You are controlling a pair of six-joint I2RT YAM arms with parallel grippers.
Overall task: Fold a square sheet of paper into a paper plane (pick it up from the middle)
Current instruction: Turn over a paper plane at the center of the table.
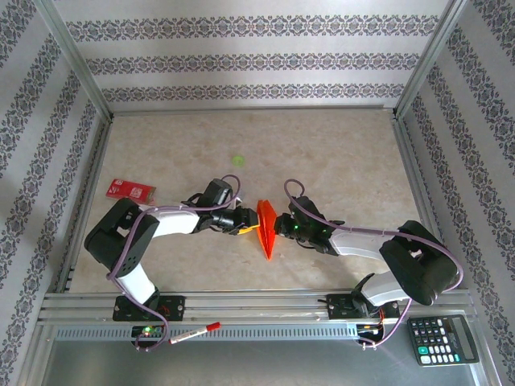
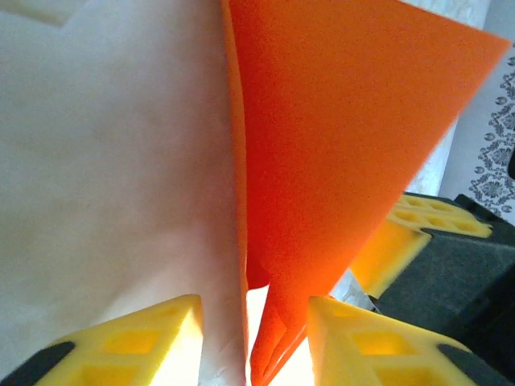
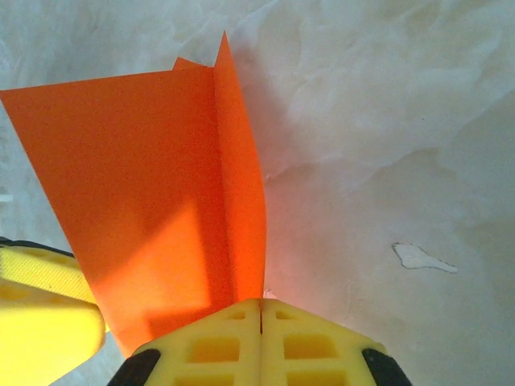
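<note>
The square sheet of paper, bright orange, is folded into a slim pointed paper plane [image 1: 266, 229] and held on edge just above the table's middle, its tip toward the near edge. My right gripper [image 1: 279, 226] is shut on its right side; in the right wrist view the jaws [image 3: 261, 304] meet on a folded edge of the orange paper [image 3: 153, 201]. My left gripper [image 1: 245, 223] is at the plane's left side. In the left wrist view its jaws [image 2: 253, 310] stand apart around the paper's [image 2: 338, 145] lower folds, with a gap on the left.
A small red card [image 1: 130, 190] lies at the left of the table and a tiny green spot [image 1: 237, 160] behind the grippers. Metal frame rails border the table. A calculator [image 1: 442, 340] and a red-capped marker [image 1: 195, 332] lie on the front ledge.
</note>
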